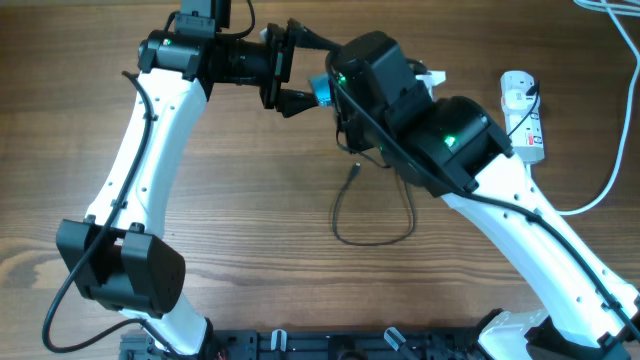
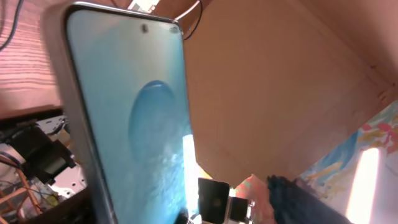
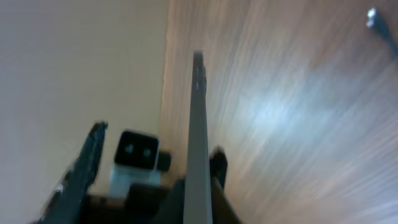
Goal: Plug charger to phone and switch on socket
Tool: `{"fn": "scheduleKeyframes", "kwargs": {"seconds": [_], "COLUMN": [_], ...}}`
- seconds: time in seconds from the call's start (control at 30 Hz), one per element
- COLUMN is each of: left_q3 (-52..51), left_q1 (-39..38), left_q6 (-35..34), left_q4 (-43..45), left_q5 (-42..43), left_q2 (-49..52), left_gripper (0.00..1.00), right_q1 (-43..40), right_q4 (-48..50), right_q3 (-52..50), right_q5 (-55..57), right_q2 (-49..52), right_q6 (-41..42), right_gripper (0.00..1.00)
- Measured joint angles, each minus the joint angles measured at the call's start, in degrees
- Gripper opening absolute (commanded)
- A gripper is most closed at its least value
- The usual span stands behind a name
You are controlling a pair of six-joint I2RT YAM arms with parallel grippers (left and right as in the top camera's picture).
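Wooden surface (image 1: 250, 200) with both arms reaching toward its far edge. The right arm (image 1: 560, 240) runs diagonally from the near right corner, and its dark wrist housing hides its own gripper from overhead and covers part of the charger (image 1: 375, 225). The charger's thin black cable loops on the bare wood, with its connector tip free and well apart from the phone. The socket (image 1: 524, 115) lies at the far right beside a thick white cord (image 1: 615, 150). The left arm (image 1: 150, 130) rises along the left side and bends right. The phone (image 1: 322, 90) is held upright, off the wood, between the two wrists. The left gripper (image 1: 308, 70) is spread wide, one finger just beside the phone. The right gripper (image 3: 196, 186) is clenched on the phone's lower end, seen edge-on though blurred.
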Motion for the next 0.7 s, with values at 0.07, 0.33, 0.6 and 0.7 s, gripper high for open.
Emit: {"fn": "scheduleKeyframes", "kwargs": {"seconds": [0.07, 0.33, 0.6, 0.7], "left_q3": [0.00, 0.00, 0.00, 0.00], "left_q1": [0.00, 0.00, 0.00, 0.00], "left_q6": [-0.59, -2.80, -3.82, -3.93], "left_q4": [0.04, 0.66, 0.98, 1.03], "left_q5": [-0.02, -0.48, -0.50, -0.48], "left_q2": [0.00, 0.00, 0.00, 0.00], "left_gripper": [0.63, 0.56, 0.38, 0.38], "right_q1": [0.04, 0.04, 0.04, 0.04], "right_q4": [0.00, 1.62, 2.25, 2.23], "right_q3": [0.00, 0.00, 0.00, 0.00], "right_q5": [0.24, 4.79, 4.33, 4.07], "right_q2": [0.00, -0.79, -1.01, -1.01], "right_q6": [4.35, 7.74, 7.93, 7.93], "right_gripper": [0.04, 0.04, 0.04, 0.04]}}
